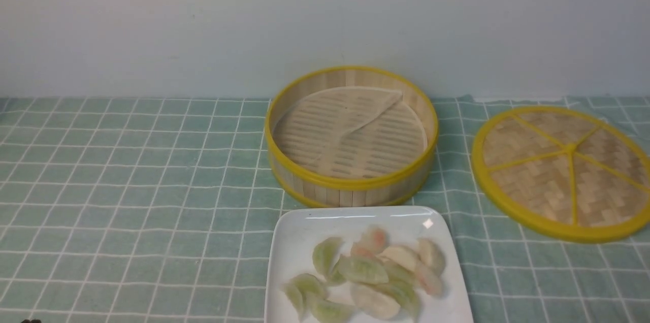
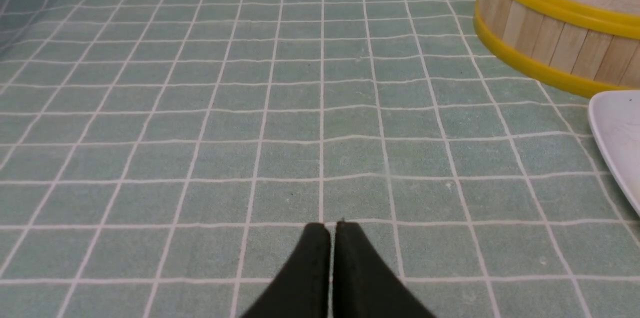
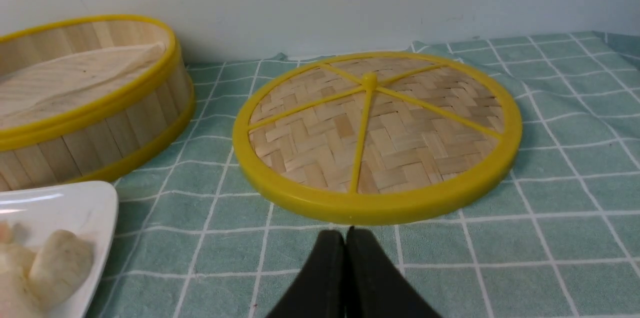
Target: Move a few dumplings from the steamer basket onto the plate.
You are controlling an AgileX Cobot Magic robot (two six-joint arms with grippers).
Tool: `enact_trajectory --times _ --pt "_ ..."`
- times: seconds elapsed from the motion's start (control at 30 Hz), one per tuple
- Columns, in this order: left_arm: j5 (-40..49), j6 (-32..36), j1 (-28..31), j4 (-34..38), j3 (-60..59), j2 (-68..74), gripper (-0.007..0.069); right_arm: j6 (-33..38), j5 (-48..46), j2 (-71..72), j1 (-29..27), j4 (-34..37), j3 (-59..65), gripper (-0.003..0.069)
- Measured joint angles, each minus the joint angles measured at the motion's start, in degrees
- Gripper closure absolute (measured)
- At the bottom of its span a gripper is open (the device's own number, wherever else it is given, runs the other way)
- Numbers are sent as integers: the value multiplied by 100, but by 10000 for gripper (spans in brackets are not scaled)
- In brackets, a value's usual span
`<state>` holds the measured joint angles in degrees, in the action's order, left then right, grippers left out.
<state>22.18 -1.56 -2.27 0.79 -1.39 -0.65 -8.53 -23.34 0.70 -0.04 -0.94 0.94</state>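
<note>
With the dumplings [image 1: 370, 275] already heaped on the plate [image 1: 289, 241] and the steamer basket [image 1: 350, 183] seen bare, the task is judged finished, so the left gripper [image 2: 330, 228] and right gripper [image 3: 345, 234], both pressed together, are best kept parked well clear.

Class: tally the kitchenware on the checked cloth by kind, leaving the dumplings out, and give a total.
Steamer basket: 1
Woven lid: 1
Plate: 1
Total: 3
</note>
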Motion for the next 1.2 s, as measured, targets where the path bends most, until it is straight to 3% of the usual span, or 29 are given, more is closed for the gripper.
enact_trajectory --times 1.2 --pt "0 0 0 5 0 0 631 92 5 0 0 0 0 672"
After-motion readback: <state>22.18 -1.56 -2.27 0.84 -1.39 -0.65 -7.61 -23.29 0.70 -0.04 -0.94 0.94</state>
